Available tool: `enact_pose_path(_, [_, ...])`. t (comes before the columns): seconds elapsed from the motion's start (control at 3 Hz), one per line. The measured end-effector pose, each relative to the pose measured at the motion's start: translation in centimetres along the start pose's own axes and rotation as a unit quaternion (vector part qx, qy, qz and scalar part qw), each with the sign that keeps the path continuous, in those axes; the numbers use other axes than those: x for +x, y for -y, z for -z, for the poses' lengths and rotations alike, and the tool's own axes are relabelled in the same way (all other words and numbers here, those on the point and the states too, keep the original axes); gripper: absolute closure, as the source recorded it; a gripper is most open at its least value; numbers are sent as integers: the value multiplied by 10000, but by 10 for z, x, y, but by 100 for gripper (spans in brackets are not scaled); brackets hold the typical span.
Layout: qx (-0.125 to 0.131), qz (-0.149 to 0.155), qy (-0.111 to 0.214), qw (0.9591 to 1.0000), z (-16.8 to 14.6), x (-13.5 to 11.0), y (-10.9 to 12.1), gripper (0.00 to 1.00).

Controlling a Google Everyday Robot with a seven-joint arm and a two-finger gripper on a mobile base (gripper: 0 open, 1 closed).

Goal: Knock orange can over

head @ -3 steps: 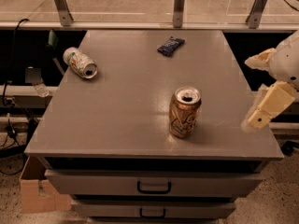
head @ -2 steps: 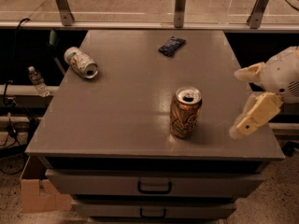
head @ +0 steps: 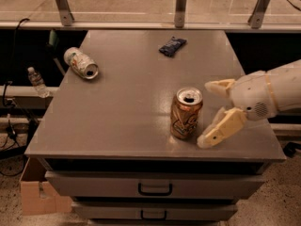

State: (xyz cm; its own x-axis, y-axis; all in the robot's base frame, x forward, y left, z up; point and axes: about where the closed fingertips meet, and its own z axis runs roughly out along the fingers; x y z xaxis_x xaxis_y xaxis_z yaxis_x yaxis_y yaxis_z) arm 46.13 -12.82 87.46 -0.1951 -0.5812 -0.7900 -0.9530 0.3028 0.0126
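Observation:
The orange can (head: pixel 186 114) stands upright near the front right of the grey table (head: pixel 127 107). It is copper-orange with a pale swirl and a silver top with an open hole. My gripper (head: pixel 210 113) comes in from the right at can height, just right of the can. Its two cream fingers are spread wide apart, one fingertip (head: pixel 212 86) level with the can's top, the other (head: pixel 206 141) low by the can's base. Nothing is between them. The can is close to the fingers; contact is not visible.
A whitish-green can (head: pixel 81 63) lies on its side at the table's left. A dark blue packet (head: pixel 172 45) lies at the back middle. A water bottle (head: pixel 35 81) and a cardboard box (head: pixel 35 194) are off the table to the left. Drawers (head: pixel 155 187) sit below the top.
My gripper has moved left from beyond the table's right edge to just beside the orange can. The can still stands upright in the same spot.

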Motion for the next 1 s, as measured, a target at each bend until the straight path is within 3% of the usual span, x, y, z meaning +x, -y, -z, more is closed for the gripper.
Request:
enact_pose_path(0.67, [23,302,888,9956,-40,-47,39,0])
enact_pose_path(1.0, [22,427,1400,9892,-50,-98,56,0])
